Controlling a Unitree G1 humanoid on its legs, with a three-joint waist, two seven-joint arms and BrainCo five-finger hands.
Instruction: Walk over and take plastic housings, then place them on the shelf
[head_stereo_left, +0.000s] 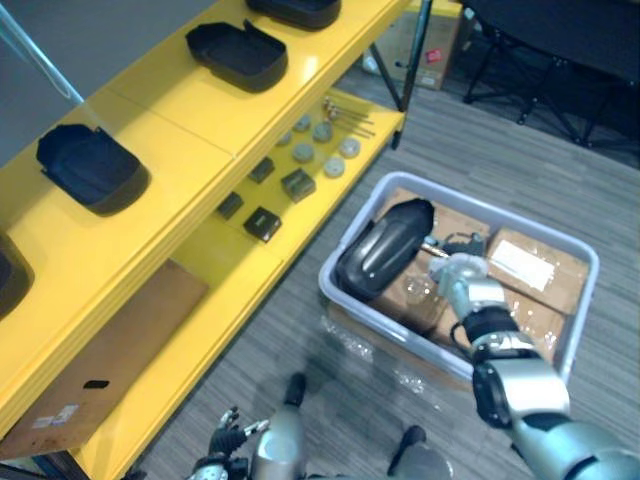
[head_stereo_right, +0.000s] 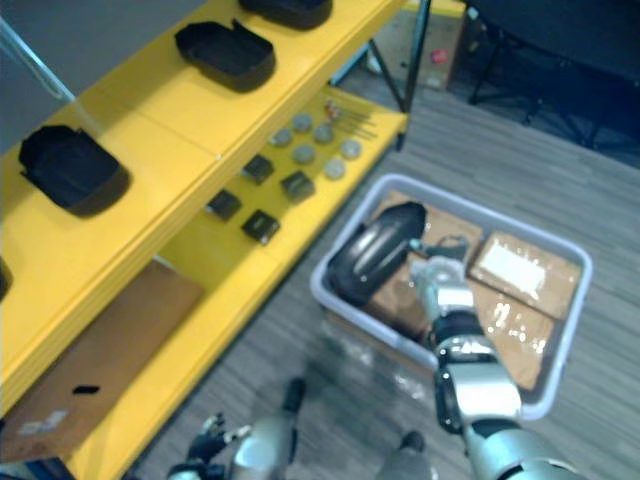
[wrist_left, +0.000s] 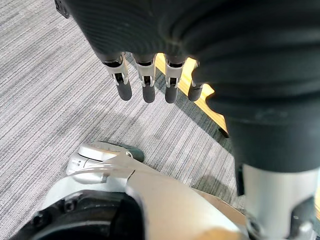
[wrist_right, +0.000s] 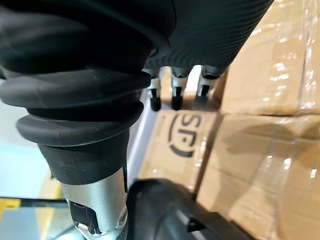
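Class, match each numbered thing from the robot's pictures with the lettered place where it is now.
Things:
1 taped cardboard boxes
2 round grey discs
3 open black housings
4 left hand

Places:
A top yellow shelf
B above the grey floor
C grey bin
D lower yellow shelf

Pairs: 1-C, 2-D, 3-A, 4-B

Looking steeply down from the head in both eye views, set a little apart and sharing the yellow shelf (head_stereo_left: 180, 110), the grey bin (head_stereo_left: 345, 300) of boxes (head_stereo_left: 520, 265) and the right hand (head_stereo_left: 455, 270) over it. Pressed very close along the left hand (wrist_left: 146, 82) in its wrist view, facing the carpeted floor (wrist_left: 60, 90); equally close along the right hand, facing the boxes and black housing (wrist_right: 170, 215) inside that same bin.
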